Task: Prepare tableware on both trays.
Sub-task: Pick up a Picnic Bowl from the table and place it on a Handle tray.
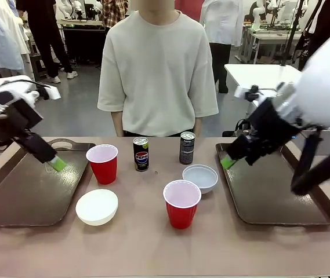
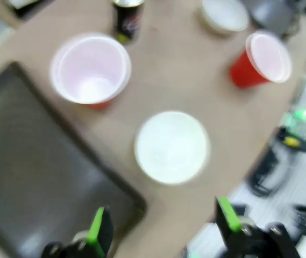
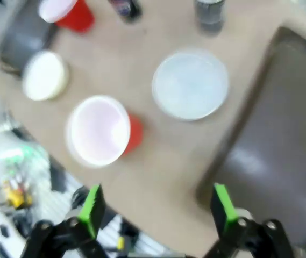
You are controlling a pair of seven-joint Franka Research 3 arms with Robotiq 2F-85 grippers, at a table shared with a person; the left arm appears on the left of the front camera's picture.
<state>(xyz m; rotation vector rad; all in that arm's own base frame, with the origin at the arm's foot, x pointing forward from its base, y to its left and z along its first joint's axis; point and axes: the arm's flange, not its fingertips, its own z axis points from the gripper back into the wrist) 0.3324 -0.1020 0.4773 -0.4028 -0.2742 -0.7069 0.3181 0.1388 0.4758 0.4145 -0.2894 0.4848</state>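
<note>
Two dark brown trays lie on the table, one at the left (image 1: 20, 197) and one at the right (image 1: 280, 197), both bare. Between them stand two red cups (image 1: 102, 163) (image 1: 181, 203), two white bowls (image 1: 97, 206) (image 1: 200, 177) and two dark soda cans (image 1: 141, 153) (image 1: 187, 147). My left gripper (image 1: 57, 164) hangs open over the left tray's far right part. My right gripper (image 1: 228, 162) hangs open over the right tray's left edge. In the left wrist view the near bowl (image 2: 171, 146) and a cup (image 2: 91, 70) lie beyond the open gripper (image 2: 163, 228). The right wrist view has a bowl (image 3: 190, 84) and a cup (image 3: 100, 130) ahead of the open gripper (image 3: 157, 208).
A person in a pale T-shirt (image 1: 158, 69) stands at the far side of the table, hands out of sight. Bare tabletop (image 1: 153, 249) runs along the near edge. Other tables and people stand farther back.
</note>
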